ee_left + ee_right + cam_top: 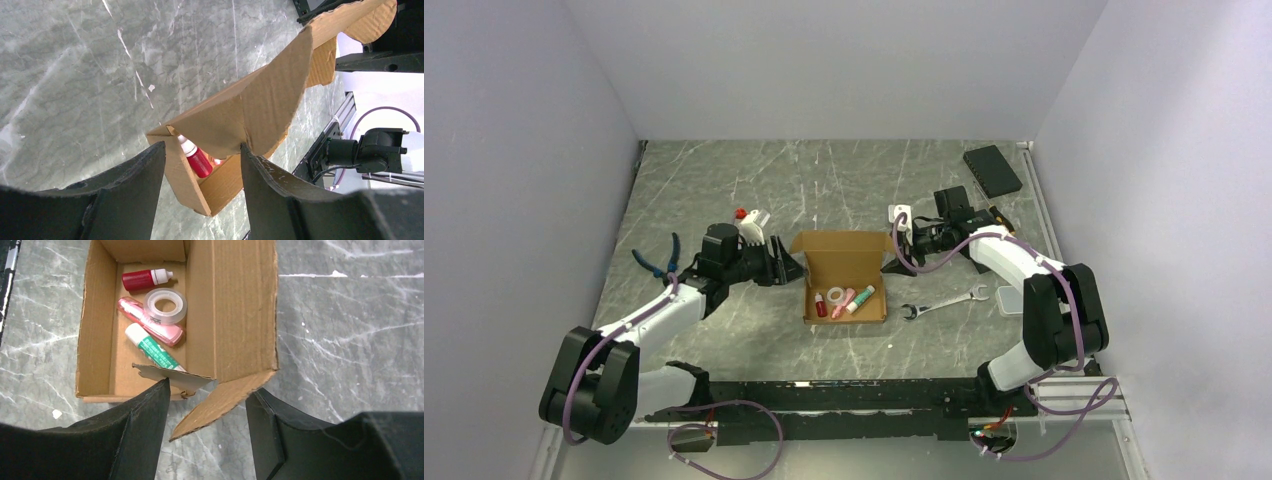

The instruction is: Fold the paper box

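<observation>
The plain brown cardboard paper box (842, 255) sits open on the grey marbled table (724, 180) between the arms. The left gripper (202, 150) and right gripper (207, 390) each stand half-open astride 1 side flap, clamping nothing. Next, I judge, both flaps need tucking inward.

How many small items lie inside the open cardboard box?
4: red bottle by an end wall, then tape roll touching pink tube, then green-white stick. The paper box flap may hide more.

Bright, even overhead light; the paper box (844, 268) casts a soft shadow on the faintly glossy bench (724, 190).
</observation>
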You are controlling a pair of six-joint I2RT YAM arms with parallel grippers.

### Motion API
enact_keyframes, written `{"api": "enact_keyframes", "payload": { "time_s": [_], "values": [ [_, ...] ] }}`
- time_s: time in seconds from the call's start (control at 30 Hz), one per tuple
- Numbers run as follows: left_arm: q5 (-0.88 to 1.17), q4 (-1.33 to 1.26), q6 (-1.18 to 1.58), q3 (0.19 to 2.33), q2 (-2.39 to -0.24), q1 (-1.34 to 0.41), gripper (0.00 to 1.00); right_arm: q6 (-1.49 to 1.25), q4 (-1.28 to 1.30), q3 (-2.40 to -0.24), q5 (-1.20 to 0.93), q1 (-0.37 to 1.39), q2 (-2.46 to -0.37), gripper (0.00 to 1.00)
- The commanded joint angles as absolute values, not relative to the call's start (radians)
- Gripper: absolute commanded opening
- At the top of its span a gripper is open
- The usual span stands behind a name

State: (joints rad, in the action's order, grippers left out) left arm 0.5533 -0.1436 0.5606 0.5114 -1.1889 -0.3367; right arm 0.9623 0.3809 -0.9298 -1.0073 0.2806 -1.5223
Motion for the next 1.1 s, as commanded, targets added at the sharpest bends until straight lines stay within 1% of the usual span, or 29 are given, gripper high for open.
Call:
{"api": "enact_keyframes", "payload": {
  "time_s": [0.0, 0.4, 0.73, 1.07],
  "values": [
    [0.568, -0.146, 0.540, 0.540, -1.186, -0.343, 0.62, 1.063, 0.371, -0.931, -1.082, 0.288, -1.515, 0.59],
    [0.553, -0.116, 0.551, 0.535, -1.146, -0.354, 0.61, 1.146, 0.415, -0.922, -1.084, 0.318, -1.510, 0.53],
    [0.542, -0.073, 0.567, 0.528, -1.118, -0.378, 0.62, 1.289, 0.470, -0.880, -1.050, 0.318, -1.460, 0.53],
    [0.524, -0.034, 0.599, 0.484, -1.050, -0.388, 0.62, 1.338, 0.472, -0.835, -1.022, 0.339, -1.420, 0.51]
  ]
}}
